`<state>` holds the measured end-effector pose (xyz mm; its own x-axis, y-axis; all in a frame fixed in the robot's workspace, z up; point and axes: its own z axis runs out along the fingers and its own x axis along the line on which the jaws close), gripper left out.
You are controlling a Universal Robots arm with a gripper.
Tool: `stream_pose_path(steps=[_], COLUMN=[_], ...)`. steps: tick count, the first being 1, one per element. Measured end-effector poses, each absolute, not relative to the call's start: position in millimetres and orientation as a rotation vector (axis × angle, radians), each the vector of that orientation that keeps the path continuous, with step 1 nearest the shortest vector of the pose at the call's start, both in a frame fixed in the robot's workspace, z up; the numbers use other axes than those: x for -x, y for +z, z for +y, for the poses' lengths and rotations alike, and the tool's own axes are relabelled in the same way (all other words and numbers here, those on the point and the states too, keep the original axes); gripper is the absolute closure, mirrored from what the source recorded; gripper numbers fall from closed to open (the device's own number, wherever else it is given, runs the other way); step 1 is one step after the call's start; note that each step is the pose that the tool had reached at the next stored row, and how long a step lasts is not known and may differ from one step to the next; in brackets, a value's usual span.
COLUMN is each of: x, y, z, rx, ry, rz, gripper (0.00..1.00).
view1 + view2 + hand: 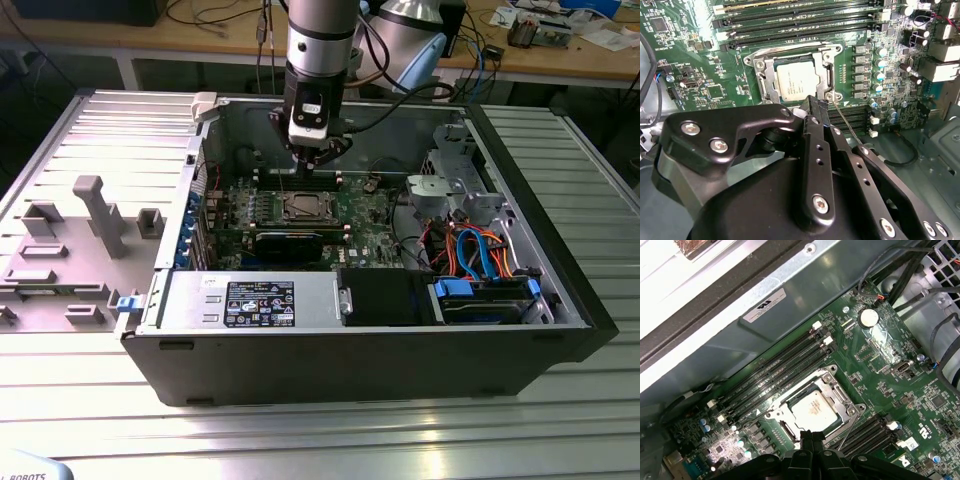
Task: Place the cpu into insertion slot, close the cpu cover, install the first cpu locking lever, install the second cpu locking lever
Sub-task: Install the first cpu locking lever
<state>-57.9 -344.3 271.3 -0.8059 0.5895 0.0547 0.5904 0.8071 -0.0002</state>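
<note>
Gripper [807,437], pincer pressed together, is hovering by cpu cover's [842,395] far edge; cpu [812,410] is sitting beneath; risk: tip skidding off thin locking lever [850,430], gouging motherboard [880,365].

We lose the near part of the motherboard [700,65] behind the gripper [815,103] in the second wrist view, and its tips cover one cpu cover [769,80] corner. In the exterior view the cpu [303,207] is too small for us to judge.
</note>
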Motion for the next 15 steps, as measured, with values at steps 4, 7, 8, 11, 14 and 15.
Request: stream_pose_path(steps=[4,7,8,11,14,15], x=[58.0,58.3,58.6,59.0,59.1,59.1], y=[271.3,271.0,271.0,271.0,271.0,271.0], z=[-344.5,-344.4,-344.5,-344.5,-344.5,-344.5], rx=[0.857,0.846,0.847,0.848,0.847,0.847], ry=[-0.025,-0.041,-0.047,-0.053,-0.053,-0.053], rz=[-2.97,-3.01,-3.023,-3.037,-3.037,-3.037], gripper=[0.89,0.89,0.89,0.89,0.89,0.89])
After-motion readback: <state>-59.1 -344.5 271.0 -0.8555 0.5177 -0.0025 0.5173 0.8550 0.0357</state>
